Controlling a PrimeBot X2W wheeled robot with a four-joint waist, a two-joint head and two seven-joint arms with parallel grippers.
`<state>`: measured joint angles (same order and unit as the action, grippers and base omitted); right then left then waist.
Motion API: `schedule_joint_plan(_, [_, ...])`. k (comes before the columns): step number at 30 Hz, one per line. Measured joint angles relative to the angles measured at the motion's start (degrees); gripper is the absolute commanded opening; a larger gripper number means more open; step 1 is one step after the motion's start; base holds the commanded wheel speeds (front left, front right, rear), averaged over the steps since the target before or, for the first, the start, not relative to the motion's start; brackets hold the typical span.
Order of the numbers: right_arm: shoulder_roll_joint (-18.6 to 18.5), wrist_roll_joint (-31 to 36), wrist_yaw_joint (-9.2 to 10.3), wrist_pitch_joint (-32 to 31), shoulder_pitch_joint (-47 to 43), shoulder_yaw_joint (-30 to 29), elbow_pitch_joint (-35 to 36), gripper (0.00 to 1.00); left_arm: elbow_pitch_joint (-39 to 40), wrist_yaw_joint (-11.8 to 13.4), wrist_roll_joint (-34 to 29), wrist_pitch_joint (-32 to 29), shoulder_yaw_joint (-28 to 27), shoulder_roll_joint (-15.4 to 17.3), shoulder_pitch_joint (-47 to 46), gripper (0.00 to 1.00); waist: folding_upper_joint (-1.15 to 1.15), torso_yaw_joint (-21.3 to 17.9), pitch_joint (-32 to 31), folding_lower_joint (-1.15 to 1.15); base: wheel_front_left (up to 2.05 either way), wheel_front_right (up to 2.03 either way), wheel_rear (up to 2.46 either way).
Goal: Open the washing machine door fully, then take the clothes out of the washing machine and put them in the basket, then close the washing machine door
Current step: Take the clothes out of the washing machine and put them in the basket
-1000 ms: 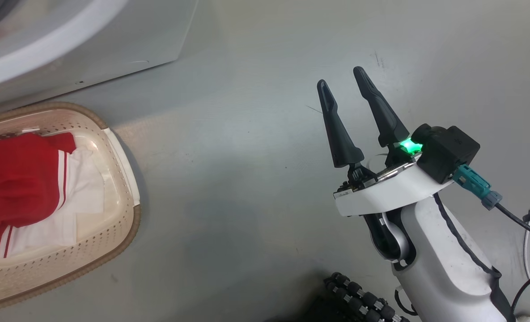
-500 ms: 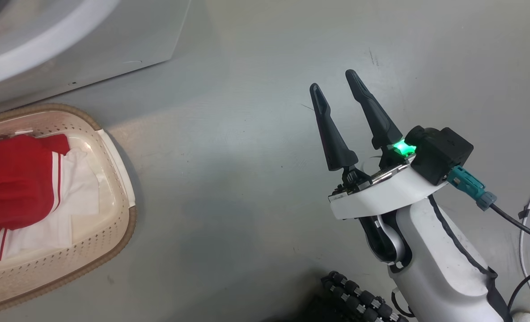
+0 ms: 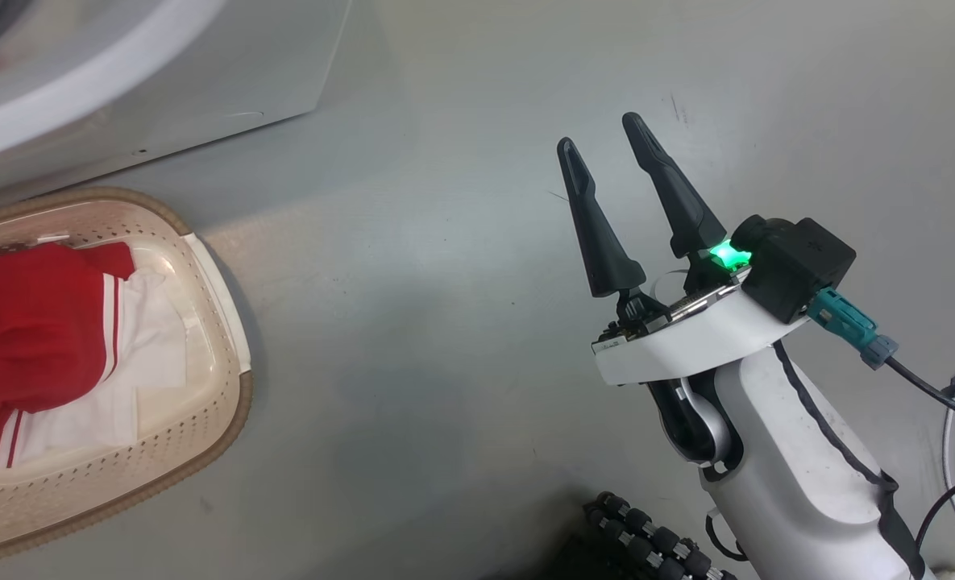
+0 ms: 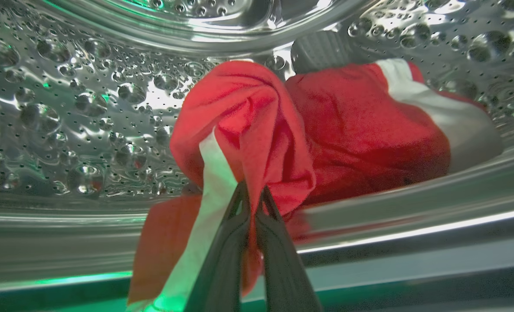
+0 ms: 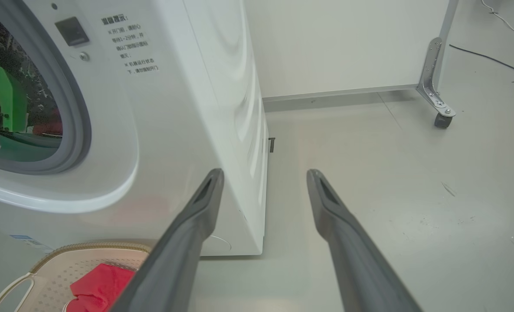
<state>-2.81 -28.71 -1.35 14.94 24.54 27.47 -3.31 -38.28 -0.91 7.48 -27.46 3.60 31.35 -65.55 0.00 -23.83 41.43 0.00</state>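
A: Where were the clothes (image 4: 335,130)?
B: The left claw (image 4: 251,193), pressed together, pinched a fold of them. They were bright red with white stripes, crumpled in the steel drum (image 4: 66,108).
A: And the right claw (image 3: 599,132)?
B: Spread above the floor (image 3: 445,322). Another red garment (image 3: 34,322) lay in the basket (image 3: 239,411).

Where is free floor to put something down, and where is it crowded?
Free: the floor bordered by the basket, the washing machine and the right gripper. Crowded: the basket, half full of clothes; cables lie at the right edge.
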Motion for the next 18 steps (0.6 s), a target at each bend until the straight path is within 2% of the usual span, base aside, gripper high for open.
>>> schedule_joint_plan(11, [0.0, 1.2, 0.04, 0.0, 0.1, -0.9, -1.4, 1.0, 2.7, -0.2, 2.1, 10.3, -0.5, -5.4, 0.4, 0.0, 0.0, 1.7, -2.8, 0.0, 0.0, 0.0, 0.0])
schedule_joint_plan(18, [0.0, 2.9, 0.05, 0.0, -0.1, -2.1, -2.6, 1.0, 5.3, 0.1, 4.3, 19.1, -2.0, -9.2, 5.8, 0.0, 0.0, 3.3, -5.4, 0.0, 0.0, 0.0, 0.0])
